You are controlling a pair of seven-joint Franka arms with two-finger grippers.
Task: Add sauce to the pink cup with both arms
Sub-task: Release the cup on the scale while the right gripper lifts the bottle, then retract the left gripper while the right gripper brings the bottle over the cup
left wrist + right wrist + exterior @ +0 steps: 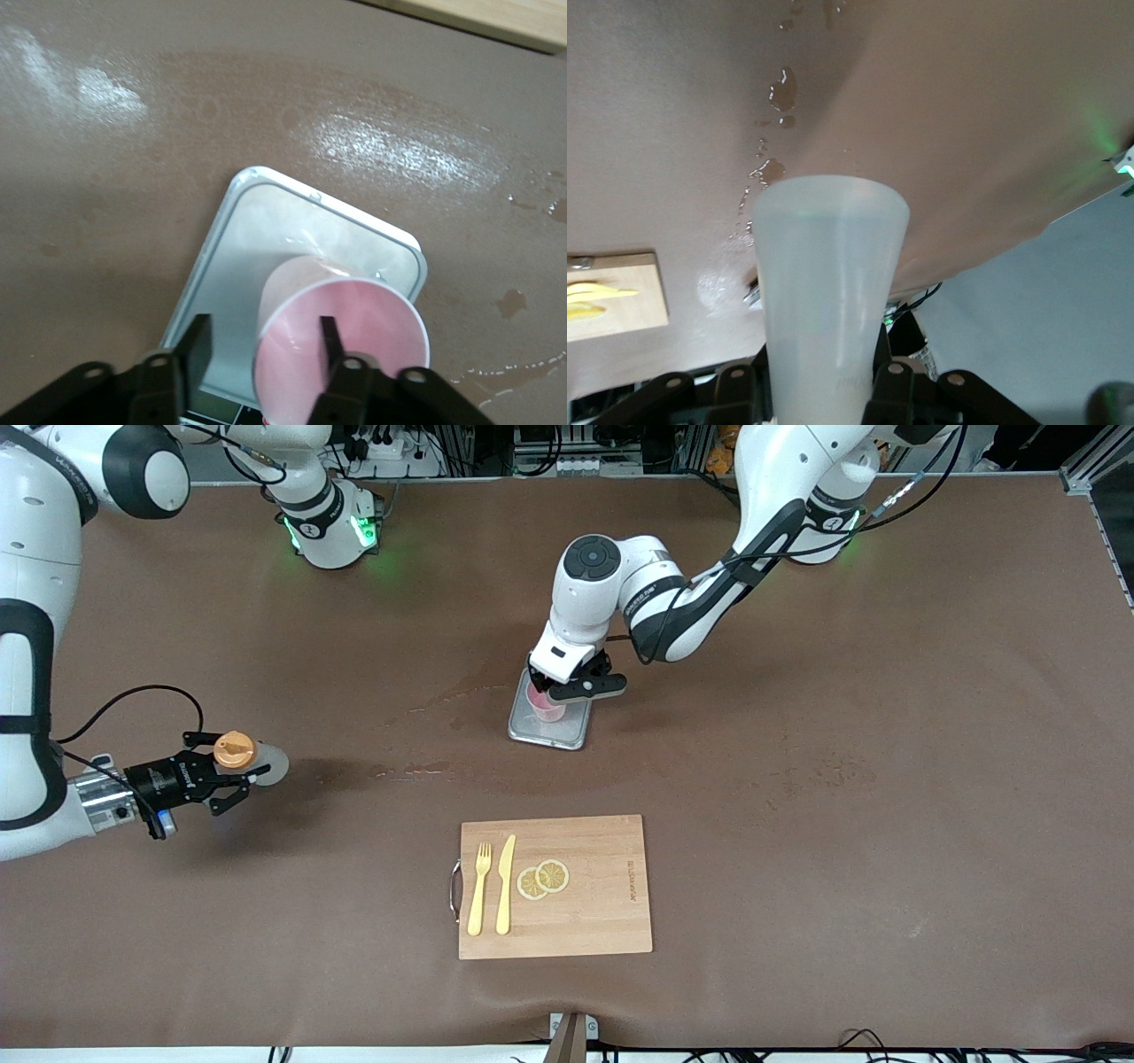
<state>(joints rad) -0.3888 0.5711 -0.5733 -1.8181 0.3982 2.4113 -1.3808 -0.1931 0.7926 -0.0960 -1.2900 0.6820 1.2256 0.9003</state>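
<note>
Right gripper (pixel 232 777) clamped on the sauce bottle (pixel 251 760), held over the bench (pixel 797 824) at the right arm's end, left gripper (pixel 567 688) open astride the pink cup's (pixel 341 341) rim, cup standing on a kitchen scale (pixel 244 266) mid-bench

Between my left fingers (pixel 330 341), which are black, sits the pink cup (pixel 341 350), pale pink outside and a deeper rose inside. Under it lies a silvery grey kitchen scale on the brown table (pixel 797 779), which is marked with pale, shiny wet patches. My right fingers (pixel 890 376), also black, flank the sauce (pixel 828 283), a translucent whitish-grey bottle topped with an orange cap (pixel 234 749). The board (pixel 602 912) is light wood and carries a yellow fork (pixel 479 886), a yellow knife (pixel 505 881) and yellow-rimmed lemon slices (pixel 543 879).
</note>
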